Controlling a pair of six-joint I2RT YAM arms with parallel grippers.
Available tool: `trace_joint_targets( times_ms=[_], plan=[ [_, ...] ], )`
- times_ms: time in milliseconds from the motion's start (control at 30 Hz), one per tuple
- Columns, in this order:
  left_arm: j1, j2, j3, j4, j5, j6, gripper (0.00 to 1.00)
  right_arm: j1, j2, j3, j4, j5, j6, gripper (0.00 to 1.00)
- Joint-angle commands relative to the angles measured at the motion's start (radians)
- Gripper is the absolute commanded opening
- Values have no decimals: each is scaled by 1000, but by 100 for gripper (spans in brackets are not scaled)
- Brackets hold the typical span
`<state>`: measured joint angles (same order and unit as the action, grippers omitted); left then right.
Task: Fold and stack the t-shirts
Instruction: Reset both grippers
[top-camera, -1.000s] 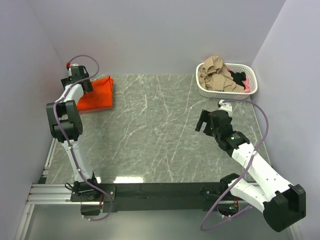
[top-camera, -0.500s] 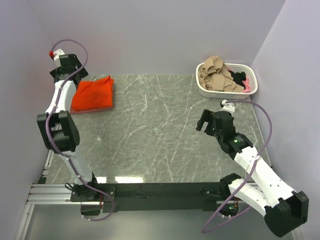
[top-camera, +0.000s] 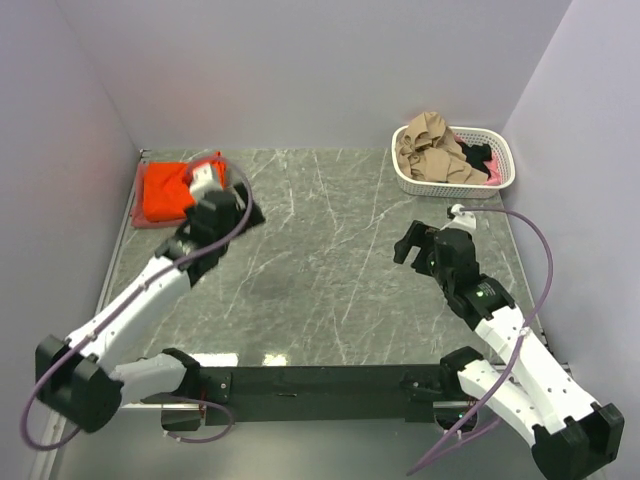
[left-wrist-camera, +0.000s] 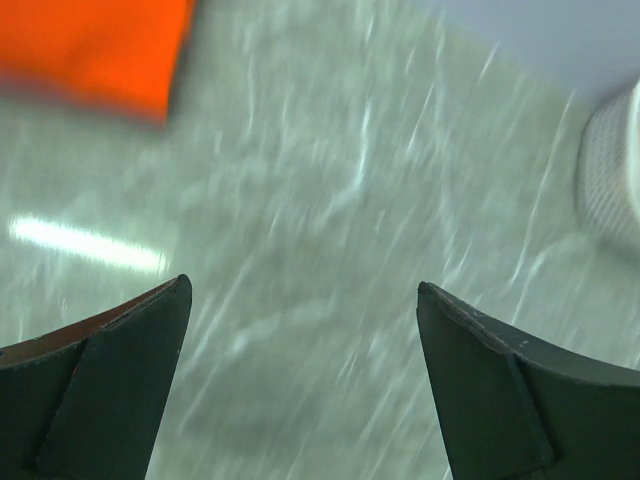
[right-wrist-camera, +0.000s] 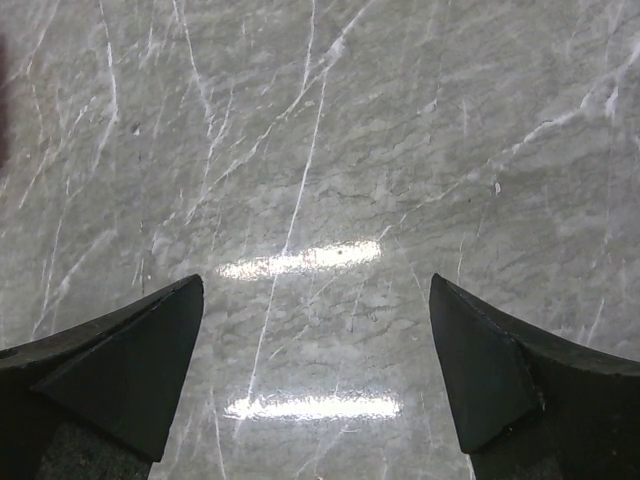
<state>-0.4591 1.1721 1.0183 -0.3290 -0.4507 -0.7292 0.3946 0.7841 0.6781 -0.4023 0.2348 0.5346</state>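
Observation:
The bright orange-red t-shirt (top-camera: 162, 192) lies folded at the far left of the table. A duller red edge (top-camera: 150, 223) shows under its near side. My left gripper (top-camera: 240, 212) hangs just right of that stack, open and empty, and its wrist hides the stack's right part. In the left wrist view the gripper (left-wrist-camera: 302, 286) is over bare table, with the orange shirt (left-wrist-camera: 90, 45) blurred at the top left. My right gripper (top-camera: 409, 243) is open and empty over the table's right half, and in its wrist view (right-wrist-camera: 316, 280) only bare marble shows.
A white slotted basket (top-camera: 506, 160) stands at the far right corner, holding tan, black and pink clothes. Its wall shows at the right edge of the left wrist view (left-wrist-camera: 612, 170). Lilac walls close the table on three sides. A black rail runs along the near edge.
My left arm has swung from the far left corner down and right, over the table beside the orange shirt. My right arm has barely moved.

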Motion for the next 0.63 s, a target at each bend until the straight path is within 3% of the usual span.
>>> trace_joint_targets(
  times_ms=[0,300,467,600],
  plan=[
    [-44,-118,-147,32,-7,-94,99,-5,-23,-25,37,-9,10,100],
    [-92,-538,-443,-19,-15,-231,99,-3,-22,-101,103,-52,77,100],
    [-92,-606,-405,-184,-129,-249,99,-3,-35,-117,122,-49,80,99],
    [-92,-624,-388,-194,-134,-289,99,-3,-80,-141,149,-54,102,100]
  ],
)
